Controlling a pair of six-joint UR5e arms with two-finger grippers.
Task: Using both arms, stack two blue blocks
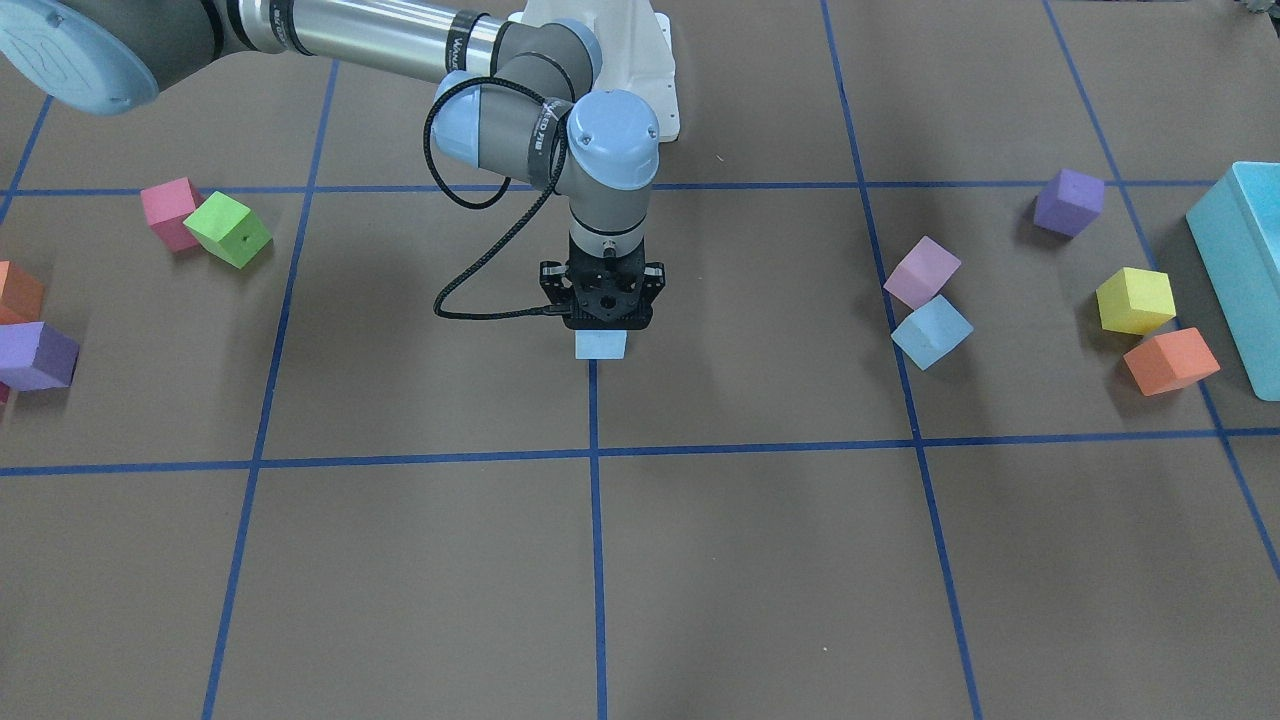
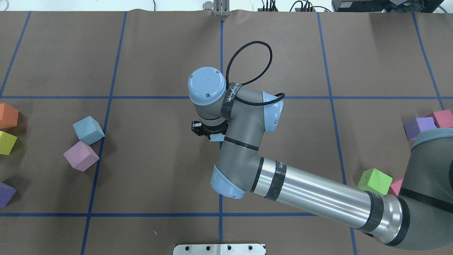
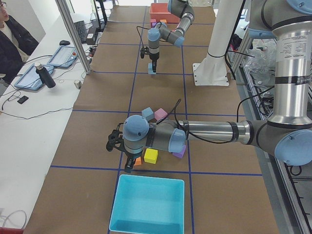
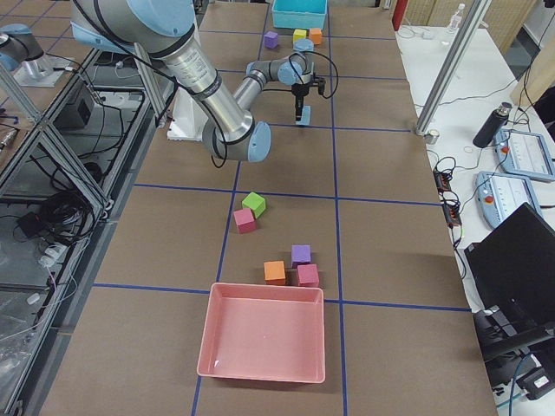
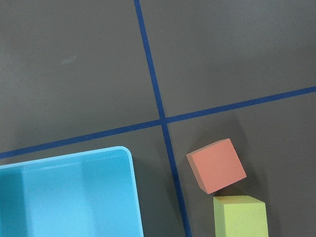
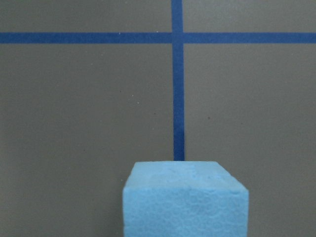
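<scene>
Exterior front-facing: right gripper (image 1: 600, 328) is sitting straight over one blue block (image 1: 600, 345) at table centre, and I'm not seeing if it's clamped or apart. Left gripper (image 3: 127, 165): can't tell either. I'm judging the foam light and squashy, so I'm pinching flat opposite faces. Second blue block (image 1: 931, 332), matte sky-blue, is lying against a lilac cube (image 1: 921, 271).

R gripper (image 1: 601, 322): fingertips hidden by its own body in front view and under the wrist in overhead, so can't tell its hold on blue block (image 1: 601, 345). R wrist cam: block cut by bottom edge. L gripper (image 3: 128, 166) too small to judge. Teal box (image 1: 1240, 270) cut at frame edge.
</scene>
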